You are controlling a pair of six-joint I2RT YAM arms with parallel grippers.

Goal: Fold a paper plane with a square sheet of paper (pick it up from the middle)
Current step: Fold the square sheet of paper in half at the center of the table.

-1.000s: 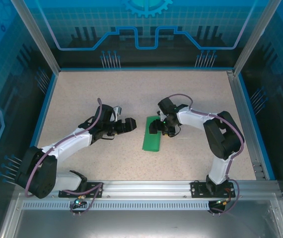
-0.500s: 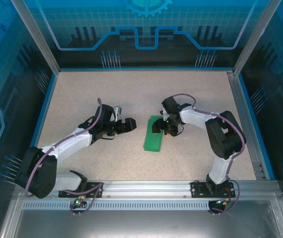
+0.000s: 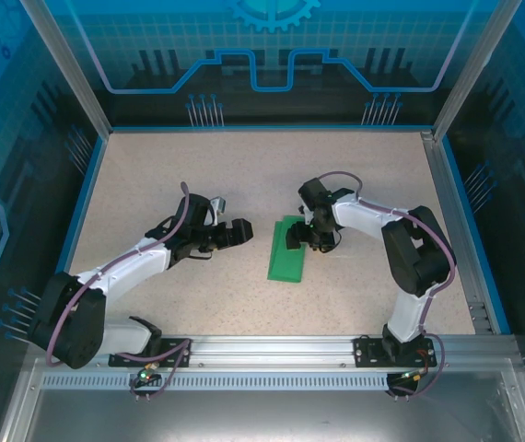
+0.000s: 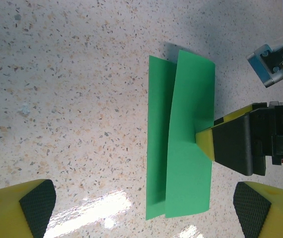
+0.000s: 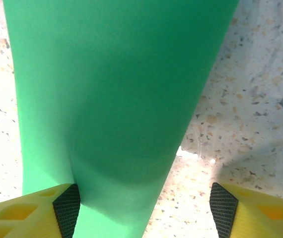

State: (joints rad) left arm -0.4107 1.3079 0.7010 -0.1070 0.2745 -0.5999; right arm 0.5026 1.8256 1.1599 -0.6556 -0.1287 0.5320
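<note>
The square sheet of paper point(image 3: 285, 258) is bright green and lies on the speckled table, folded over lengthwise into a narrow strip. Its upper flap point(image 4: 188, 148) is bowed and sits offset from the lower layer. My right gripper point(image 3: 297, 238) is low over the strip's far half and open. One yellow fingertip point(image 4: 206, 144) touches the flap's right edge. In the right wrist view the sheet point(image 5: 116, 99) runs past the left finger point(image 5: 67, 208), and bare table shows between the jaws point(image 5: 144, 210). My left gripper point(image 3: 244, 232) stands open to the left of the sheet, apart from it point(image 4: 144, 210).
The speckled table point(image 3: 198, 175) is ringed by a blue rim and aluminium posts point(image 3: 447, 175). The arm bases sit on a metal rail point(image 3: 272, 350) at the near edge.
The right gripper has shifted slightly to the right over the sheet, and the upper flap has moved a little with it. The left arm has stayed still.
</note>
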